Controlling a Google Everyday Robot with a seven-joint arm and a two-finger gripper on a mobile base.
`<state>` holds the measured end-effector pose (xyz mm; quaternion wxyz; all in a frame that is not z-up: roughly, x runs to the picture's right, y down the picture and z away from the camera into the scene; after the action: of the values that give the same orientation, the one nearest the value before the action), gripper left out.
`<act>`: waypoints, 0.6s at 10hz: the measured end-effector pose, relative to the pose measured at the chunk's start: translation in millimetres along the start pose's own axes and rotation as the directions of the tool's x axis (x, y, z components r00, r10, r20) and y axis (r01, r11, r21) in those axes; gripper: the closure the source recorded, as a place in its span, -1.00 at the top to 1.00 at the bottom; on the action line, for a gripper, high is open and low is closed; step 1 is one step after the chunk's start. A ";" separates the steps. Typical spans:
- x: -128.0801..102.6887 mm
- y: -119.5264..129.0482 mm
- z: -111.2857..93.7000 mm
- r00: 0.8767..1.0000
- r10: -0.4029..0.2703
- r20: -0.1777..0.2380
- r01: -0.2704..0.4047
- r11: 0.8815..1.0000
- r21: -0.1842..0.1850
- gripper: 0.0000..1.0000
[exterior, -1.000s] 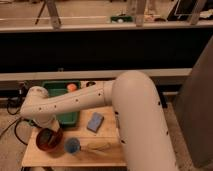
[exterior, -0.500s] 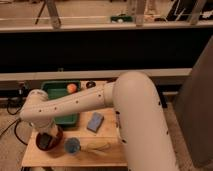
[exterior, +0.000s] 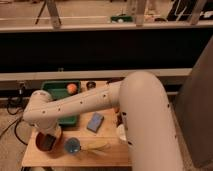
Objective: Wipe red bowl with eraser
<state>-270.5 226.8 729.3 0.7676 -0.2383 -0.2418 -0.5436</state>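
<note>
Currently the pincer (exterior: pixel 46 139), visible and closed, sits over the red bowl (exterior: pixel 46 143); wiping appears underway. Next: sweep the interior.

This looks like a robotics lab or test space rather than a home. A small wooden desk (exterior: pixel 100 152) stands on a plain grey floor, set against a long dark barrier with pale rails (exterior: pixel 75 76). Beyond it are metal stand legs (exterior: pixel 50 12) (tripod or frame, hard to tell). The desk holds staged props: a green tray (exterior: pixel 56 90), a blue pad (exterior: pixel 95 121), a blue cup (exterior: pixel 73 146), the red bowl (exterior: pixel 47 143). The gripper (exterior: pixel 46 136) hangs over that bowl.
</note>
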 end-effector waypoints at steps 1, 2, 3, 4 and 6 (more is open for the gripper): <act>6.4 5.8 -0.8 1.000 0.019 -0.008 -0.019 1.000 -0.003 -1.00; 10.8 7.4 -1.4 0.999 0.031 -0.015 -0.031 1.000 -0.003 -1.00; 13.2 7.0 -1.8 0.999 0.036 -0.018 -0.036 0.999 -0.002 -1.00; 15.5 5.6 -2.0 0.999 0.040 -0.020 -0.040 0.999 0.002 -1.00; 17.3 -4.2 -0.4 0.999 0.033 -0.022 -0.033 0.999 0.015 -1.00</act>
<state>-269.4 212.9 740.2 0.7808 -0.2306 -0.2332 -0.5318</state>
